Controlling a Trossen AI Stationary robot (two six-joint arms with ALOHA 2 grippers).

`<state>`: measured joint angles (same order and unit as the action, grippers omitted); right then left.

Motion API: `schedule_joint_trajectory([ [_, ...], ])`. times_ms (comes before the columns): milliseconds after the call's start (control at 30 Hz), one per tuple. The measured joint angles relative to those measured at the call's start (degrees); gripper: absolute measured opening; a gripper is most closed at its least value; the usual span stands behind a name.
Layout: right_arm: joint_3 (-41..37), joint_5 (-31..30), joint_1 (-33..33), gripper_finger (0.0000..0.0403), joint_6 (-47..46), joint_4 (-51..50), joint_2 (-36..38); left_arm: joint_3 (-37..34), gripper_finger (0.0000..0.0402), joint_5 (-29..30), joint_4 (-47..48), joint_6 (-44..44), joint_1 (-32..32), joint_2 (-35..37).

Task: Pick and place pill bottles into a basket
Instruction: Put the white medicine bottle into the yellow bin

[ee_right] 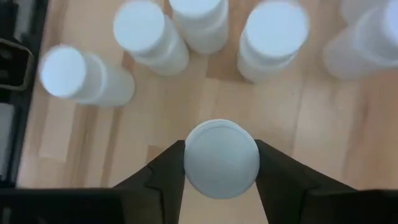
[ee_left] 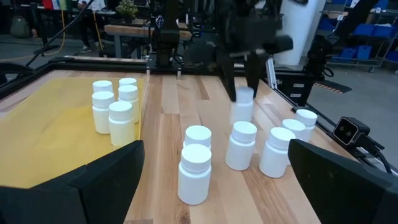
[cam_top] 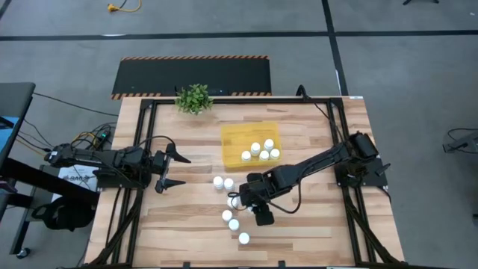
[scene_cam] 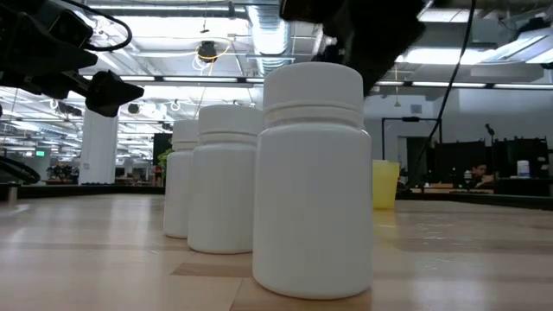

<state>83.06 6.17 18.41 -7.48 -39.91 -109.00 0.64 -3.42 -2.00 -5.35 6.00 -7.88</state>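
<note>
Several white pill bottles [cam_top: 261,149] stand in the yellow basket [cam_top: 237,136] at the table's middle far side. More bottles [cam_top: 223,181] [cam_top: 234,224] stand on their bases on the wood near it. My right gripper [ee_right: 221,152] hangs among these loose bottles, shut on one bottle [ee_left: 242,104]. My left gripper [cam_top: 175,169] waits open and level at the table's left, with nothing between its fingers [ee_left: 106,180]. My right gripper pinches the bottle's round cap [ee_right: 193,163] between its two fingers, one on each side. The fingers [ee_left: 254,73] come from above, slanting down from the table's right. The bottle hangs upright below them and looks just clear of the wood.
A small green potted plant [cam_top: 194,98] stands at the far edge, left of the basket. Loose bottles [ee_right: 144,34] [ee_right: 273,34] crowd close round the held one. The low view is filled by near bottles [scene_cam: 311,181] [scene_cam: 226,177]. Bare wood lies toward the near left.
</note>
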Motion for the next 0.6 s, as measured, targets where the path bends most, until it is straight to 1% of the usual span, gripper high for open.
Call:
schedule_joint_trajectory([
  [133,1.6,0.0,-1.3,0.0153,0.4,-2.4,2.3,0.0,0.0386,0.0,0.0,0.2,0.0,0.0],
  [267,3.9,0.0,-3.0,0.0166,1.6,-5.6,3.9,0.0,0.0386,0.0,0.0,0.0,0.0,0.0],
  [433,8.0,0.0,-5.8,0.0152,4.8,-9.7,5.0,0.0,0.0386,0.0,0.0,0.3,0.0,0.0],
  [600,12.7,-0.1,-9.2,0.0154,9.0,-12.7,5.0,0.0,0.0386,0.0,0.0,-0.2,0.0,0.0],
])
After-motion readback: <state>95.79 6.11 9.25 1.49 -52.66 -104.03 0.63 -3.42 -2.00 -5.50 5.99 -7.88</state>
